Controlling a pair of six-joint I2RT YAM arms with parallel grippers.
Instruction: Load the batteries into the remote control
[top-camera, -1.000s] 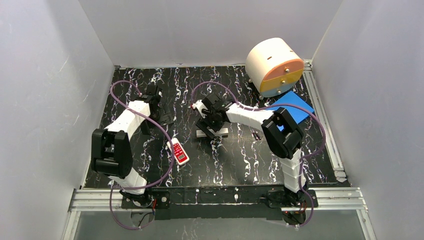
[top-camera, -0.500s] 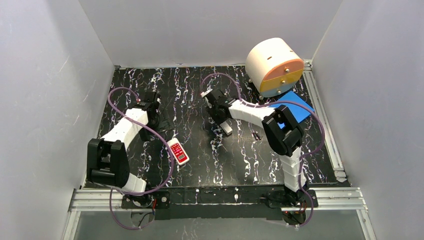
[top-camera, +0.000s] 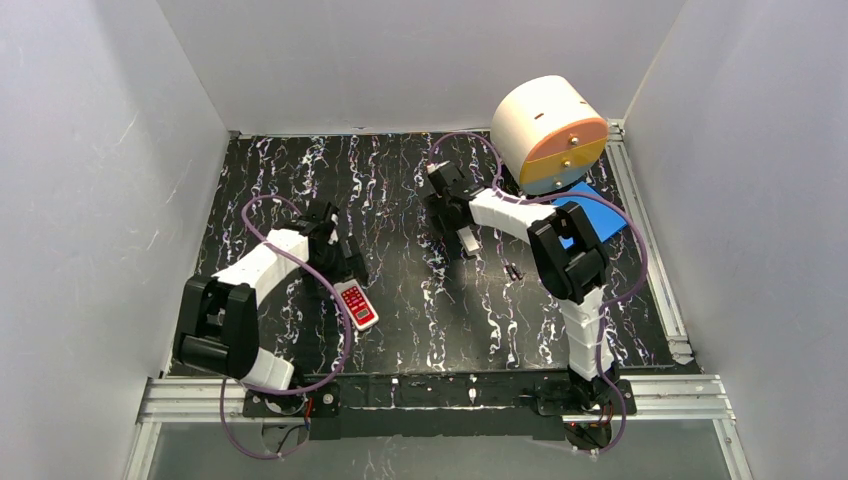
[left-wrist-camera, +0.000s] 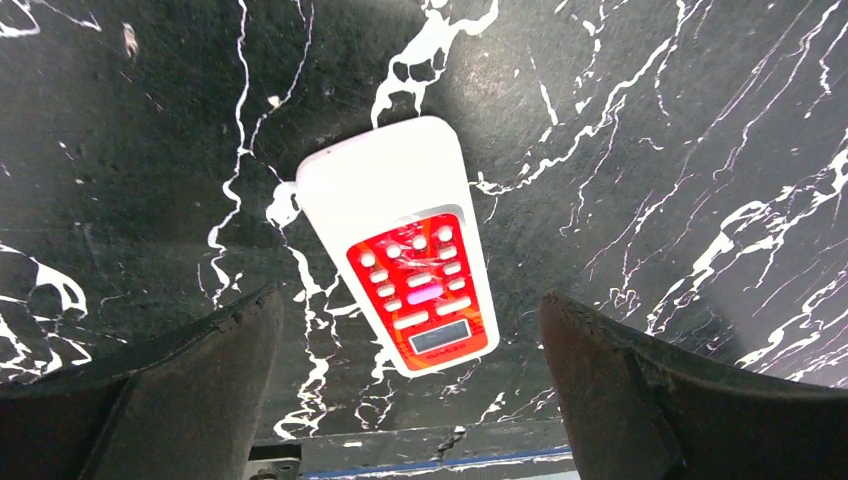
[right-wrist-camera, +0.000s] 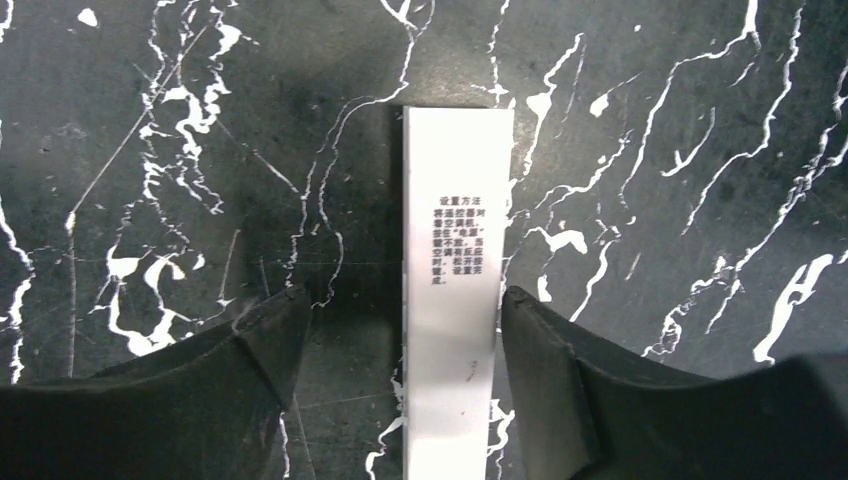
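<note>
The remote control (right-wrist-camera: 455, 300) is a long slim white bar with printed text, lying flat on the black marbled table (top-camera: 400, 330). Its dark recess does not show. My right gripper (right-wrist-camera: 400, 300) is open and straddles it: the right finger (right-wrist-camera: 560, 380) is at the bar's edge, the left finger stands apart. In the top view the bar (top-camera: 468, 243) lies just in front of my right gripper (top-camera: 457, 222). Small dark batteries (top-camera: 513, 271) lie to its right. My left gripper (left-wrist-camera: 408, 300) is open and empty above the red-faced remote (left-wrist-camera: 400, 230).
The short white remote with a red button face (top-camera: 357, 304) lies in front of my left gripper (top-camera: 345, 262). A cream drum with an orange and blue face (top-camera: 548, 134) stands at the back right, with a blue pad (top-camera: 590, 218) beside it. White walls enclose the table.
My right gripper swung rightward and back, and the white bar moved with it, turning from crosswise to lengthwise. My left gripper came forward and right from the back left to the red-faced remote.
</note>
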